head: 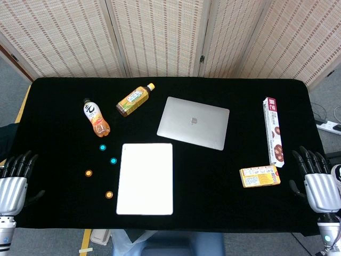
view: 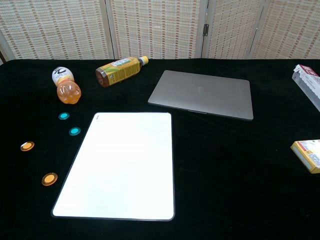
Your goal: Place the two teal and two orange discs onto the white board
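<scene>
The white board (head: 145, 178) (view: 122, 165) lies flat at the front middle of the black table, bare. To its left lie two teal discs (head: 103, 148) (head: 113, 160), seen in the chest view as the far teal disc (view: 64, 116) and the near teal disc (view: 74, 131). Two orange discs (head: 88, 173) (head: 109, 194) lie nearer the front, in the chest view as the left orange disc (view: 27, 146) and the front orange disc (view: 49, 178). My left hand (head: 13, 184) hangs at the left table edge with fingers apart, holding nothing. My right hand (head: 318, 184) is at the right edge, likewise empty.
A closed grey laptop (head: 193, 122) lies behind the board. Two drink bottles (head: 96, 117) (head: 134, 100) lie on their sides at the back left. A long red-and-white box (head: 274, 130) and a small yellow box (head: 259, 176) sit at the right.
</scene>
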{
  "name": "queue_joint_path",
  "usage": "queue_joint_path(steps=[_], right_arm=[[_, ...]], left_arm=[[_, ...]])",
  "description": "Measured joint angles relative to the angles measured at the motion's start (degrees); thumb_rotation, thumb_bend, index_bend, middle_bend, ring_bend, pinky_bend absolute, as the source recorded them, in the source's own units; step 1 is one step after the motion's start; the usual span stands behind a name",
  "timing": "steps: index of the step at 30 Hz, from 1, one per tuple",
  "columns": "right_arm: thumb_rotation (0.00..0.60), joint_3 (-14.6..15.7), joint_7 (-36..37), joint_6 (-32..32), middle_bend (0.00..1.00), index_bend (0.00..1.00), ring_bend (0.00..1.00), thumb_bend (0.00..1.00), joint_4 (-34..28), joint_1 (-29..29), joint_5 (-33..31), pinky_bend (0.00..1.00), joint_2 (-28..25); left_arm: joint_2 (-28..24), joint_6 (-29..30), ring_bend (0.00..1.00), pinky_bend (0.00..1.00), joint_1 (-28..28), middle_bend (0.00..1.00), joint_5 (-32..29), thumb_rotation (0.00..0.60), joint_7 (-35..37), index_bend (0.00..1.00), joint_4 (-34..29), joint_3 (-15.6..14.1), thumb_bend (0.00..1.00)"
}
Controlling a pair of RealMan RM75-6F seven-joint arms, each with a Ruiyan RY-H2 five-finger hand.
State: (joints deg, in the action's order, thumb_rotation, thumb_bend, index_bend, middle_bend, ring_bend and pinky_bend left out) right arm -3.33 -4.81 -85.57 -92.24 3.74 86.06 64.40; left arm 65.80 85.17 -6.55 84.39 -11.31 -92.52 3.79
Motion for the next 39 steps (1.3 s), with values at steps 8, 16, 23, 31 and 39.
queue_joint_path(steps=[8,16,23,31,39], right_arm=[[0.6,-0.2,-0.3,0.0,0.0,0.0,0.0,0.43,-0.2,0.1,0.1,0.0,-0.1],[0.6,-0.3,-0.1,-1.1,0.0,0.0,0.0,0.43,-0.3,-0.2,0.6,0.0,-0.4],[0.6,-0.6,-0.9,-2.3,0.0,0.0,0.0,0.43,-1.5,-0.7,0.8,0.0,-1.6],[0.6,-0.7,-1.2,-2.2,0.0,0.0,0.0,0.43,-2.6,-0.6,1.1,0.0,-2.6],[0.6,-0.8,-1.3,-1.5,0.0,0.0,0.0,0.43,-3.2,-0.1,1.3,0.0,-3.1]], left_arm=[[0.4,-0.2,0.03,0.0,-0.4,0.04,0.2,0.6,0.1,0.12,0.3,0.1,0.19],[0.5,-1.0,0.06,0.0,-1.5,0.06,0.5,0.6,2.5,0.21,1.4,0.7,0.24],[1.2,-4.9,0.1,0.0,-5.6,0.11,0.9,0.6,6.1,0.31,4.2,2.5,0.33],[2.4,-12.2,0.13,0.0,-11.8,0.17,0.9,0.6,9.3,0.42,7.6,4.1,0.38],[5.6,-19.6,0.14,0.0,-18.6,0.19,1.2,0.6,11.6,0.46,13.5,4.9,0.41]])
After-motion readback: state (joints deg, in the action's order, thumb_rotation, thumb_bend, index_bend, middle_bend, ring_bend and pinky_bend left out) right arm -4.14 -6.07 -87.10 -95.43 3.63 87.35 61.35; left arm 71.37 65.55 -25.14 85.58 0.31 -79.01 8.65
